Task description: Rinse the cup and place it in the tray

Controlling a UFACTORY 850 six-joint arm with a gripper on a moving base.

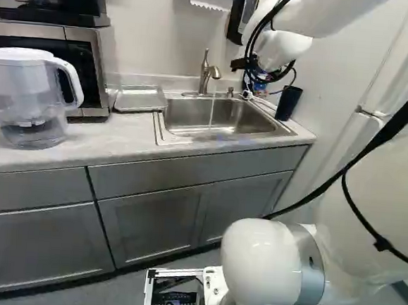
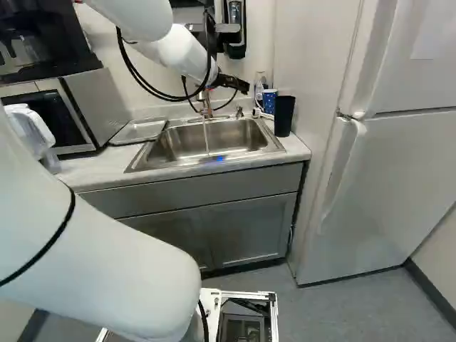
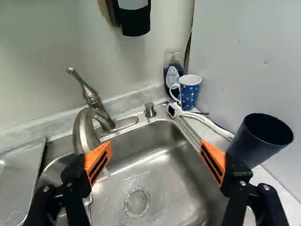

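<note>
Here's the counter (image 1: 84, 146), the steel sink (image 3: 174, 179) set in it, the tray (image 1: 139, 100) just beside; over the sink the gripper (image 2: 243, 86) hangs, fingers spread wide; the faucet (image 3: 84, 129) seems to be running, and across the sink from the tray stands the dark cup (image 3: 251, 143), near the patterned mug (image 3: 189, 96)

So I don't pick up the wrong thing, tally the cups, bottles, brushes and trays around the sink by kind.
Cups: 2 (dark handleless cup, patterned mug)
Bottles: 1 (bottle behind the mug)
Brushes: 1 (white brush)
Trays: 1 (tray beside the sink)
Total: 5
</note>
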